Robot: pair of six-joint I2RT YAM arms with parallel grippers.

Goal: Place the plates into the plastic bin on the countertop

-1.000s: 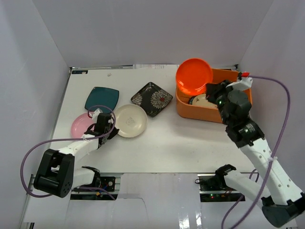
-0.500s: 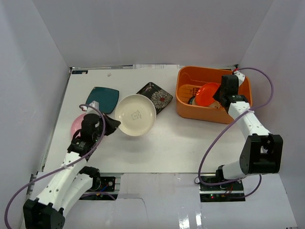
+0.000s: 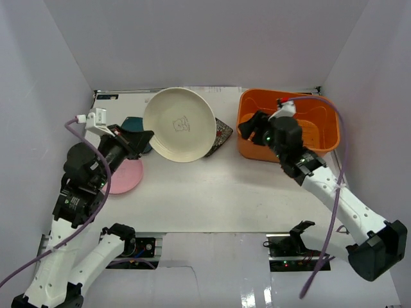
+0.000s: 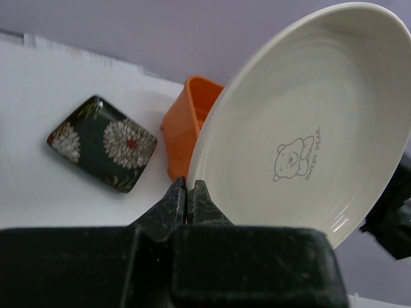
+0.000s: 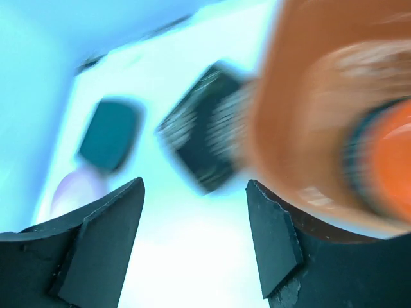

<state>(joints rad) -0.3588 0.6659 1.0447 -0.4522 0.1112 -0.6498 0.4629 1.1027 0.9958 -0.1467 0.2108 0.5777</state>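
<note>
My left gripper (image 3: 146, 136) (image 4: 189, 192) is shut on the rim of a round cream plate (image 3: 179, 124) (image 4: 302, 122), holding it tilted high above the countertop (image 3: 212, 186). The orange plastic bin (image 3: 289, 94) (image 4: 186, 119) (image 5: 308, 96) stands at the back right. My right gripper (image 3: 252, 127) (image 5: 196, 237) is open and empty over the bin's left wall. A red-orange plate (image 5: 395, 154) lies in the bin, blurred. On the counter lie the pink plate (image 3: 125, 174) (image 5: 72, 189), the teal plate (image 3: 131, 122) (image 5: 110, 135) and the black floral plate (image 3: 222, 131) (image 4: 103, 142) (image 5: 199, 147), the last two partly hidden from above by the lifted plate.
Pale walls (image 3: 64, 64) enclose the countertop on the left, back and right. The right arm (image 3: 321, 183) stretches from the near right corner to the bin. The right wrist view is smeared by motion.
The right gripper let go of the red-orange plate in the bin, opened and drew back to the bin's left wall. The left arm lifted the cream plate higher and carried it back.
</note>
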